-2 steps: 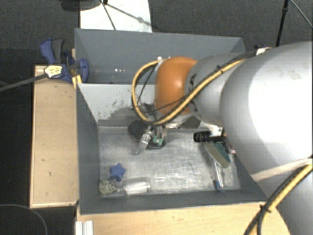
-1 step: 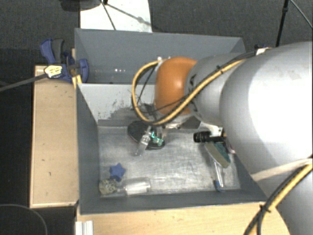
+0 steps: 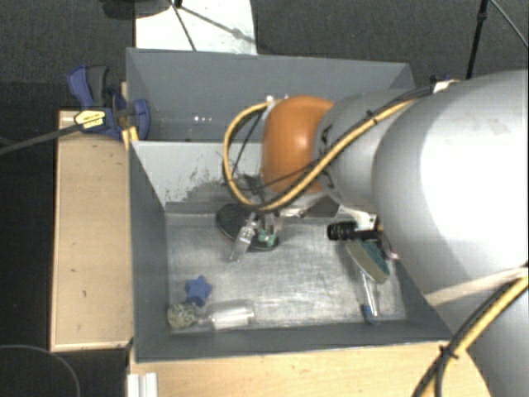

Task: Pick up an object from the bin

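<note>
My gripper [image 3: 246, 240] hangs low near the bin's back wall, left of the middle, under the arm's orange cover. It is right over a dark round disc-like thing [image 3: 233, 219] that lies on the floor there. A small green piece [image 3: 267, 239] shows just to the gripper's right; I cannot tell whether it is loose or touched. Nothing can be made out as held.
A small blue piece [image 3: 197, 289] and a clear tube with grainy filling [image 3: 208, 315] lie in the front left corner. On the right side lie a black-and-white cylinder [image 3: 347, 231] and a long grey-green tool with a blue tip [image 3: 369, 271]. The arm covers the bin's right side.
</note>
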